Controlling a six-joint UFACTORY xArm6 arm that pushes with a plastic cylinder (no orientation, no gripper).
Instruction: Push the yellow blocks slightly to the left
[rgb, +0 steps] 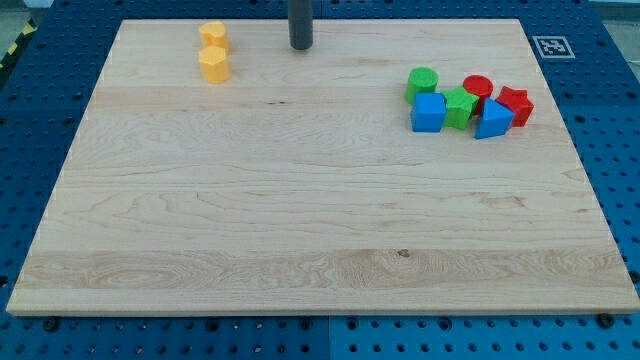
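Two yellow blocks sit close together near the view's top left: a yellow block (212, 35) above and a yellow hexagonal block (214, 65) just below it, touching or nearly so. My tip (301, 46) is at the top of the board, to the right of both yellow blocks and well apart from them, roughly level with the gap between them.
A cluster of blocks lies at the view's right: a green cylinder (422, 82), a red cylinder (477, 88), a red star-like block (516, 104), a blue cube (428, 113), a green block (459, 107) and a blue wedge-like block (492, 119). The wooden board (300, 220) rests on a blue pegboard.
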